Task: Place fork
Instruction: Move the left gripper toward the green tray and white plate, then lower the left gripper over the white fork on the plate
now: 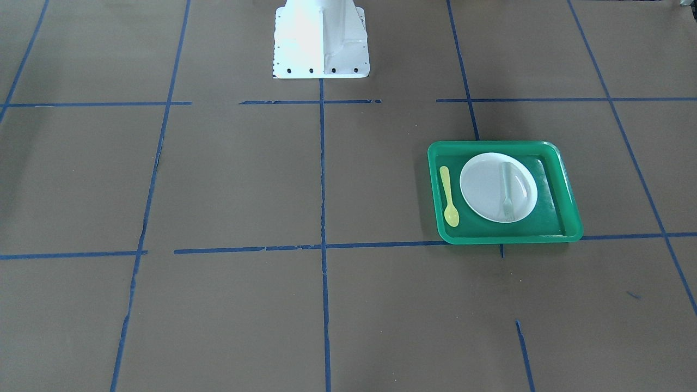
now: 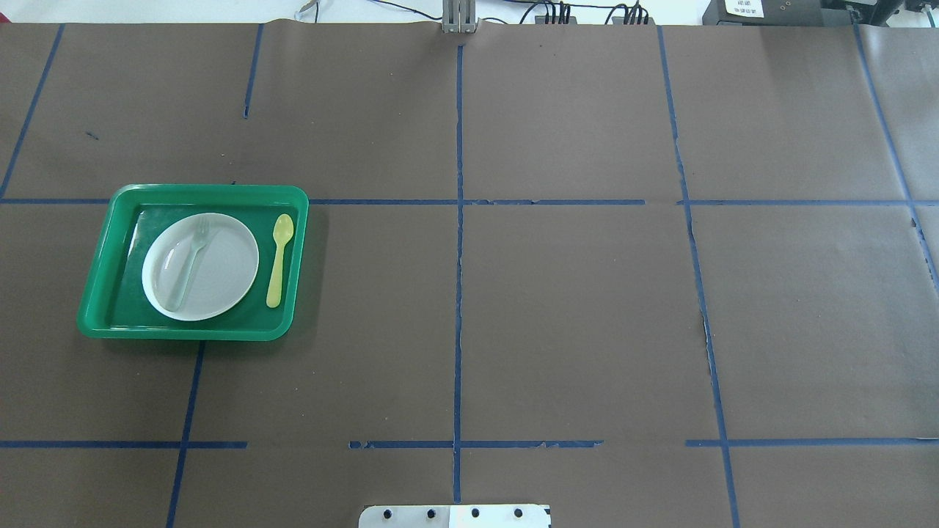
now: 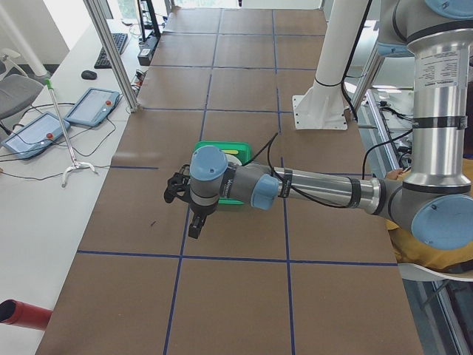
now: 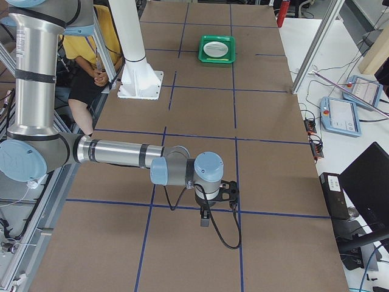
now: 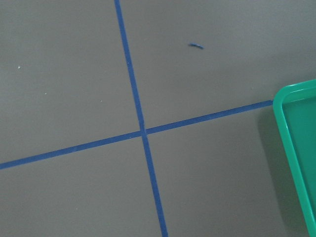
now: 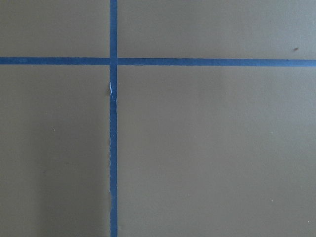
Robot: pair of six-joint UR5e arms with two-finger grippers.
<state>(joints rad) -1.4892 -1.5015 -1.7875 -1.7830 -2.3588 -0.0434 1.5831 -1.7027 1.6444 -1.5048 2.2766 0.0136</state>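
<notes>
The pale plastic fork [image 2: 189,260] lies on the white plate [image 2: 220,273] inside the green tray [image 2: 183,331], tines toward the far side. It also shows in the front-facing view [image 1: 507,190] on the plate [image 1: 482,188]. My left gripper [image 3: 195,225] hangs above the table beside the tray [image 3: 222,150]. It shows only in the exterior left view, so I cannot tell if it is open or shut. My right gripper [image 4: 205,220] hangs far from the tray [image 4: 217,48]; I cannot tell its state either. The left wrist view shows only a tray corner [image 5: 296,148].
A yellow plastic spoon [image 2: 278,260] lies in the tray next to the plate, also in the front-facing view [image 1: 448,196]. The robot's white base [image 1: 321,41] stands at the middle of the table's near edge. Blue tape lines cross the brown table. Tablets and cables lie beyond the table's far edge.
</notes>
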